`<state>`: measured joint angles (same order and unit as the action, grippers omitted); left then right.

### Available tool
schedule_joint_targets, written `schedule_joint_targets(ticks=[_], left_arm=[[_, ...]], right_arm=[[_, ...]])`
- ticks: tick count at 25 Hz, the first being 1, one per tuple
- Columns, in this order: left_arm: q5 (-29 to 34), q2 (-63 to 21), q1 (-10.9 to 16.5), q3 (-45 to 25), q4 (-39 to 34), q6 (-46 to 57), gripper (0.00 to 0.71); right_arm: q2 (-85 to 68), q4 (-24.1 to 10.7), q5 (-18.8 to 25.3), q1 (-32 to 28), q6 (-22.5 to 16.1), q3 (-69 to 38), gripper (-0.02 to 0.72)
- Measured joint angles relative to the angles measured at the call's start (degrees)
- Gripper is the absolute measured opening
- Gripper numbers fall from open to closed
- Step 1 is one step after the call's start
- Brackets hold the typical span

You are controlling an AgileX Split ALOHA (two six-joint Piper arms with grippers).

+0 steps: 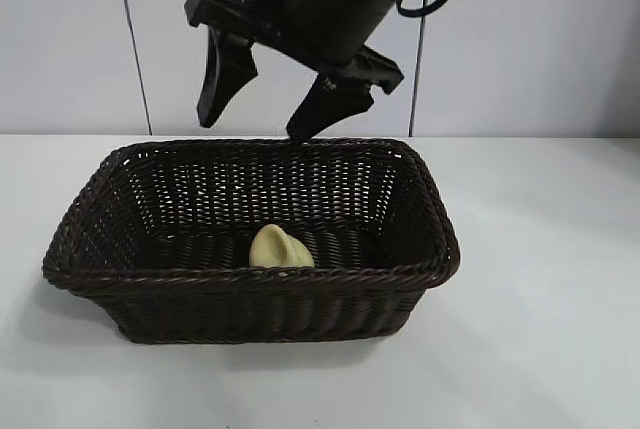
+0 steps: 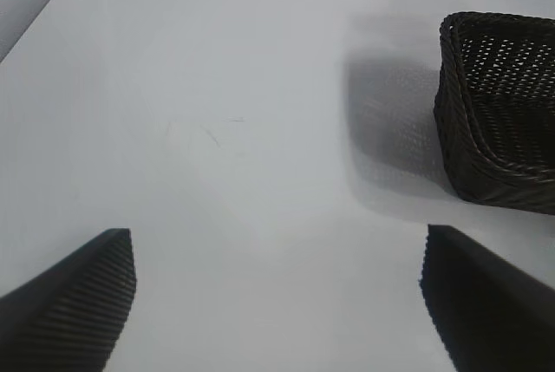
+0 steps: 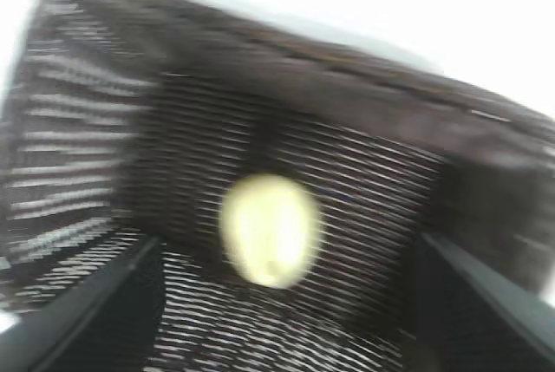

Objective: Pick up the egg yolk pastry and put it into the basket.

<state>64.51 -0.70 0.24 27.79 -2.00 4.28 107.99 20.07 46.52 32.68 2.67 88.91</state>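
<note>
white table [image 1: 560,279], egg yolk pastry [image 1: 281,248] half-hidden behind basket [image 1: 250,301] rim

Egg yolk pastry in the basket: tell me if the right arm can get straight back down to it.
Probably yes. The right gripper hangs open above the basket, and the egg yolk pastry lies uncovered on the basket floor with nothing between them.
</note>
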Motion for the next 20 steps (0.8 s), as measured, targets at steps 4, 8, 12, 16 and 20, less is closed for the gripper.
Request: schedule_joint_targets(ticks=[4,8,12,16,20], left_arm=[[0.0,0.0,0.0,0.0,0.0,0.0,0.648],[0.0,0.0,0.0,0.0,0.0,0.0,0.648],[0.0,0.0,0.0,0.0,0.0,0.0,0.648],[0.0,0.0,0.0,0.0,0.0,0.0,0.648],[0.0,0.0,0.0,0.0,0.0,0.0,0.648]], right_arm=[[0.0,-7.1,4.7,-2.6,-5.6,2.8,0.570],[0.0,-11.2,10.4,-7.4,-7.7,3.2,0.570],[0.0,-16.0,16.0,-12.1,-8.0,3.2,0.570],[0.0,-20.1,19.1,-16.8,-8.0,3.2,0.570],[0.0,-25.3,21.8,-21.4,-8.0,3.2,0.570]])
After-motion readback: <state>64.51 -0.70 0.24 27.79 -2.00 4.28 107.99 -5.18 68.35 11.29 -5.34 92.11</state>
